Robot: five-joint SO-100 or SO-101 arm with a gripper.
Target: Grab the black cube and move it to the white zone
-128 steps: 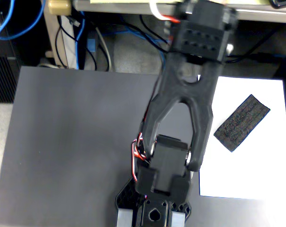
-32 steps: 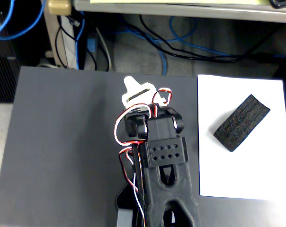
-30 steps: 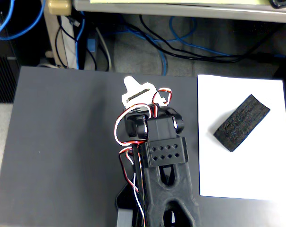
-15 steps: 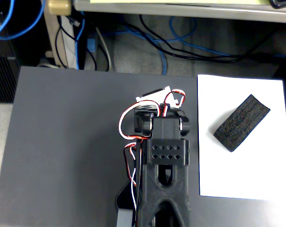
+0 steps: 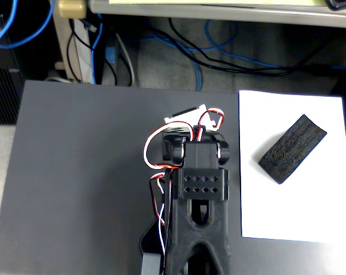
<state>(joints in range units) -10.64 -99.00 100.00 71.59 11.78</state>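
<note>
- Behind the desk (image 5: pixel 7 172), the top of the fixed view shows a dim carpeted floor strewn with black and blue cables (image 5: pixel 219 51), plus the pale edge of a piece of furniture (image 5: pixel 219 10).
- Most of the desk is covered by a flat dark grey rectangular mat (image 5: pixel 81 172), which fills the left and centre of the view.
- On the right lies the white zone (image 5: pixel 310 200), a large plain white rectangular sheet; its left edge borders the grey mat and its right side runs out of the picture.
- Resting on the upper part of that sheet is the black cube (image 5: pixel 292 149), an elongated block of rough, speckled black foam-like material with rounded edges. It lies flat and diagonally, one end toward the upper right and the other toward the lower left, wholly within the white sheet.
- A smooth black plastic robot arm (image 5: pixel 199 189) rises from the bottom edge at the centre, over the grey mat and to the left of the sheet, apart from the block.
- Red, white and black wires (image 5: pixel 153 149) loop around the arm's upper joint.
- From this angle the arm's own body hides the gripper, so whether it is wide or narrow cannot be told; nothing touches the block.
</note>
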